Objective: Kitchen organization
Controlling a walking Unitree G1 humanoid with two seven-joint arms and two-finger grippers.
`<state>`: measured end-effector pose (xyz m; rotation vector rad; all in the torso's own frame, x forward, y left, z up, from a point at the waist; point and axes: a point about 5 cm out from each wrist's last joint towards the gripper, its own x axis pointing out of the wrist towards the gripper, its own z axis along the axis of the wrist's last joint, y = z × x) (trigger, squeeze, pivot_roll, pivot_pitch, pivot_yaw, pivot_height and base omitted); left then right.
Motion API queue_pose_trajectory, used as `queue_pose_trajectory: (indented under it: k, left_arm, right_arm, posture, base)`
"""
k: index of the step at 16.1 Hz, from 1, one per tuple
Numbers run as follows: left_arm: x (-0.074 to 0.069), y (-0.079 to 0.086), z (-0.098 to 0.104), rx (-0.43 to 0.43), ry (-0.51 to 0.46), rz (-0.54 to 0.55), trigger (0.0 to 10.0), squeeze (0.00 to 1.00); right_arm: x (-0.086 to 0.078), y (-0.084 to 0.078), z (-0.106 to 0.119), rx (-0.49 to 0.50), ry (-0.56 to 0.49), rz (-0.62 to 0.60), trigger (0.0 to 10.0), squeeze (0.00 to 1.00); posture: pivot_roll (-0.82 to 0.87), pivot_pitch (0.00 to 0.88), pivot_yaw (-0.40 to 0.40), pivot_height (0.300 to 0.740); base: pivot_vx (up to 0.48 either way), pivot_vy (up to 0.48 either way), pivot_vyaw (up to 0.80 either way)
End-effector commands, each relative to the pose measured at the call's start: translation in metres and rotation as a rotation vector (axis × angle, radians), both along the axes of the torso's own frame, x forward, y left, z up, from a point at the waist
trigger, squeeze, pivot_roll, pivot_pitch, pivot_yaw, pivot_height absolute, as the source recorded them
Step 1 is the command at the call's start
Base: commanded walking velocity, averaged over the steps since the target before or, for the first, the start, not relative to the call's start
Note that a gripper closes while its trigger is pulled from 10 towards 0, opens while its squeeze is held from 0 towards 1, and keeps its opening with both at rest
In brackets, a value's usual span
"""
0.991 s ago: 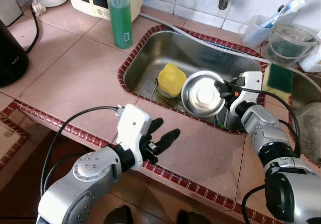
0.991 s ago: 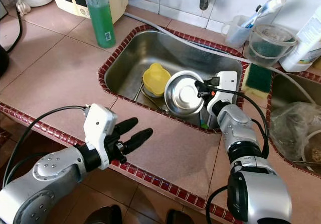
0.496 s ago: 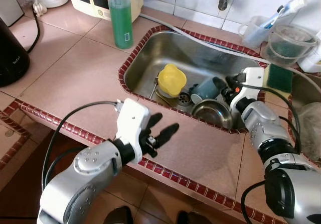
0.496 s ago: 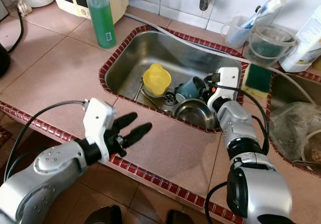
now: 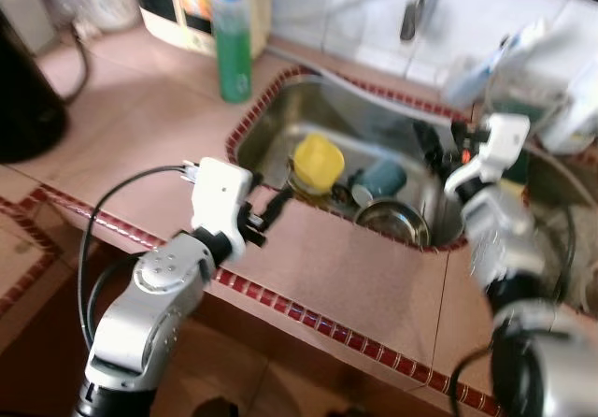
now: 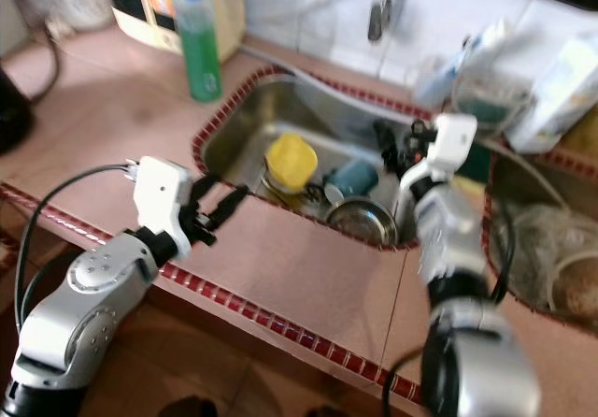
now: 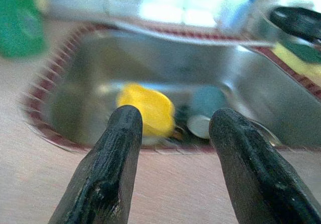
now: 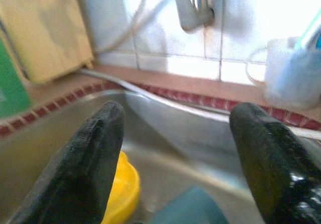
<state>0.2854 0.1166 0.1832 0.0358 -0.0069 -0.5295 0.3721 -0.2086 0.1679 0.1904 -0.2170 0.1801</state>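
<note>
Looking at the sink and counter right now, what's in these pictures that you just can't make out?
- Green bottle label: unreadable, eye views blurred by motion.
- Steel bowl: partly hidden behind the sink's near rim.
- Faucet: top cut off by the edge in the right wrist view.
- Teal cup: blurred, can't tell whether it is upright or lying.
- Items behind the right gripper: smeared, unidentifiable.

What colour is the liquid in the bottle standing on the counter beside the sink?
Green, in the bottle with the blue cap; it shows best in the left eye view.
</note>
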Motion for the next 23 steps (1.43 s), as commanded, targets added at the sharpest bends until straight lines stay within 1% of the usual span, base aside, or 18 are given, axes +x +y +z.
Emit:
queue_pose_trajectory:
  k: [1, 2, 3, 4, 5, 6, 7, 8, 9, 11, 12, 15, 16, 18, 22, 23]
  left_arm:
    - [0.007, 0.005, -0.004, 0.005, -0.019, 0.030, 10.0, 0.00]
    - [0.011, 0.008, -0.008, -0.017, -0.010, 0.048, 10.0, 0.00]
    - [0.014, 0.013, -0.010, -0.099, -0.006, 0.075, 10.0, 0.00]
    - [0.015, 0.014, -0.011, -0.104, -0.010, 0.081, 10.0, 0.00]
    - [0.019, 0.018, -0.017, -0.071, -0.018, 0.125, 10.0, 0.00]
    - [0.023, 0.024, -0.022, -0.067, -0.033, 0.185, 10.0, 0.00]
    - [0.025, 0.028, -0.026, -0.062, -0.032, 0.210, 10.0, 0.00]
    - [0.026, 0.030, -0.031, -0.049, -0.027, 0.240, 10.0, 0.00]
    - [0.027, 0.030, -0.033, -0.043, -0.043, 0.264, 10.0, 0.00]
    - [0.026, 0.028, -0.035, -0.052, -0.047, 0.261, 10.0, 0.00]
    - [0.024, 0.027, -0.039, -0.033, -0.048, 0.256, 10.0, 0.00]
    - [0.019, 0.028, -0.048, -0.039, -0.037, 0.260, 10.0, 0.00]
    - [0.018, 0.029, -0.049, -0.037, -0.044, 0.264, 10.0, 0.00]
    - [0.018, 0.030, -0.051, -0.034, -0.029, 0.272, 10.0, 0.00]
    - [0.018, 0.025, -0.050, -0.038, -0.034, 0.241, 10.0, 0.00]
    - [0.018, 0.024, -0.051, -0.038, -0.032, 0.237, 10.0, 0.00]
  right_arm:
    - [-0.010, 0.000, -0.004, 0.022, -0.036, -0.056, 10.0, 1.00]
    - [-0.016, 0.005, -0.009, 0.029, -0.048, -0.074, 10.0, 1.00]
    - [-0.025, 0.014, -0.013, 0.015, -0.065, -0.085, 10.0, 1.00]
    - [-0.027, 0.016, -0.013, 0.017, -0.068, -0.088, 10.0, 1.00]
    - [-0.035, 0.023, -0.017, -0.005, -0.077, -0.107, 10.0, 1.00]
    - [-0.043, 0.031, -0.021, -0.013, -0.080, -0.122, 10.0, 1.00]
    - [-0.048, 0.035, -0.022, -0.043, -0.084, -0.128, 10.0, 1.00]
    - [-0.051, 0.037, -0.023, -0.073, -0.089, -0.127, 10.0, 1.00]
    - [-0.055, 0.036, -0.023, -0.097, -0.089, -0.149, 10.0, 1.00]
    - [-0.057, 0.036, -0.028, -0.122, -0.065, -0.155, 10.0, 1.00]
    - [-0.058, 0.038, -0.031, -0.139, -0.048, -0.144, 10.0, 0.00]
    - [-0.060, 0.043, -0.037, -0.174, -0.025, -0.116, 10.0, 0.00]
    - [-0.060, 0.045, -0.038, -0.185, -0.020, -0.116, 10.0, 0.00]
    - [-0.057, 0.047, -0.036, -0.195, -0.024, -0.105, 10.0, 0.00]
    - [-0.054, 0.047, -0.033, -0.208, -0.029, -0.108, 10.0, 0.00]
    - [-0.055, 0.046, -0.035, -0.213, -0.025, -0.109, 10.0, 0.00]
  posture:
    - [0.01, 0.000, -0.062, 0.732]
    - [0.01, 0.000, -0.053, 0.732]
    - [-0.01, 0.000, -0.039, 0.732]
    - [-0.01, 0.000, -0.039, 0.732]
    - [-0.02, 0.000, -0.031, 0.732]
    - [-0.02, 0.000, -0.024, 0.732]
    - [-0.03, 0.000, -0.022, 0.732]
    - [-0.03, 0.000, -0.022, 0.732]
    - [-0.03, 0.000, -0.019, 0.732]
    - [-0.02, 0.000, -0.021, 0.732]
    - [-0.02, 0.000, -0.026, 0.732]
    - [0.00, 0.000, -0.036, 0.732]
    - [0.00, 0.000, -0.039, 0.732]
    - [0.00, 0.000, -0.042, 0.732]
    - [0.00, 0.000, -0.044, 0.732]
    - [0.00, 0.000, -0.043, 0.732]
  base:
    - [0.000, 0.000, 0.00]
    - [0.000, 0.000, 0.00]
    - [0.000, 0.000, 0.00]
    - [0.000, 0.000, 0.00]
    - [0.000, 0.000, 0.00]
    - [0.000, 0.000, 0.00]
    - [0.000, 0.000, 0.00]
    - [0.000, 0.000, 0.00]
    - [0.000, 0.000, 0.00]
    - [0.000, 0.000, 0.00]
    - [0.000, 0.000, 0.00]
    - [0.000, 0.000, 0.00]
    - [0.000, 0.000, 0.00]
    - [0.000, 0.000, 0.00]
    - [0.000, 0.000, 0.00]
    - [-0.285, 0.000, 0.00]
